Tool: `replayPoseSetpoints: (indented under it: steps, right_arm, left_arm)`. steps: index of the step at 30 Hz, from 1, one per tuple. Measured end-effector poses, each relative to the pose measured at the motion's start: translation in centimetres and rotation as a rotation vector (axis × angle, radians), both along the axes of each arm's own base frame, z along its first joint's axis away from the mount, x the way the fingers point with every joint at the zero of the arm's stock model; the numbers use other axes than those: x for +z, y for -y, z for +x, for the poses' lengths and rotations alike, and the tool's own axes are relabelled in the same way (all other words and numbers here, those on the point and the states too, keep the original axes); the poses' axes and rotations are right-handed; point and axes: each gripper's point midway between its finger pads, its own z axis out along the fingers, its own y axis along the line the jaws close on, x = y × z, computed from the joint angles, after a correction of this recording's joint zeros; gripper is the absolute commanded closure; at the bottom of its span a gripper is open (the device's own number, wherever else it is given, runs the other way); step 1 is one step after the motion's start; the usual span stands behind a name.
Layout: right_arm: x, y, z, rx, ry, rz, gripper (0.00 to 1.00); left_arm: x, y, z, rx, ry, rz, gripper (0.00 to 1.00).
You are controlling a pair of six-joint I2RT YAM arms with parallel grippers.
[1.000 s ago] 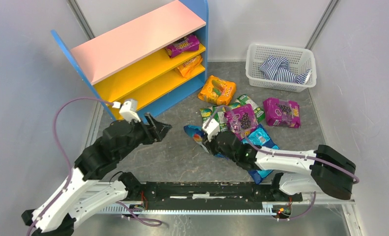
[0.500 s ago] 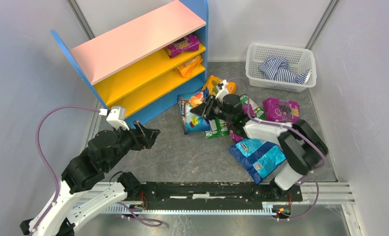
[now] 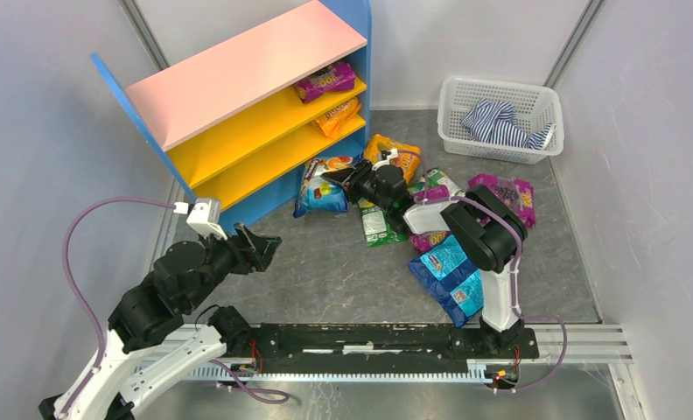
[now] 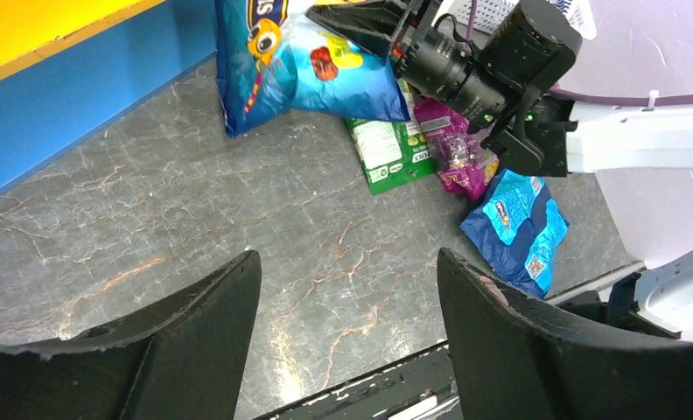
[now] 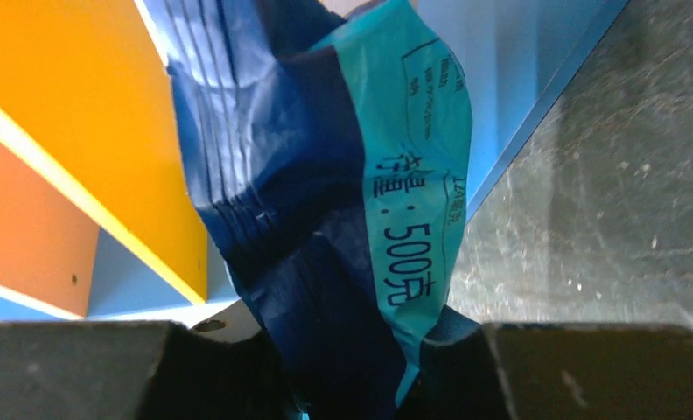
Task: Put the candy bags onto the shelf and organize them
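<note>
Your right gripper [image 3: 336,178] pinches the blue bag [image 3: 318,191] by one edge, so expect this light, slick, floppy packet to sag; your left gripper [image 4: 347,280] hangs open, empty.

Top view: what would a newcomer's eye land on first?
The bright shelf at back left stands out, pink top over yellow boards, a purple bag and an orange bag inside. Right in front of it the right gripper is shut on a blue bag at the shelf's foot, with loose bags strewn on the grey floor mostly to the right of it. The left gripper hangs open and empty at near left.
</note>
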Motion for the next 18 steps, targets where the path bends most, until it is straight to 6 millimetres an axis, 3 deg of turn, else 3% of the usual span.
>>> replayPoseSetpoints:
  steps: [11, 18]
  right_arm:
    - [-1.7, -1.0, 6.4, -0.218, -0.040, 0.070, 0.88]
    - [-3.2, -1.7, 10.4, -0.376, -0.028, 0.020, 0.86]
  left_arm:
    - [-0.6, -0.4, -0.1, 0.013, 0.009, -0.003, 0.20]
    - [-0.8, -0.4, 0.0, 0.017, 0.009, -0.001, 0.20]
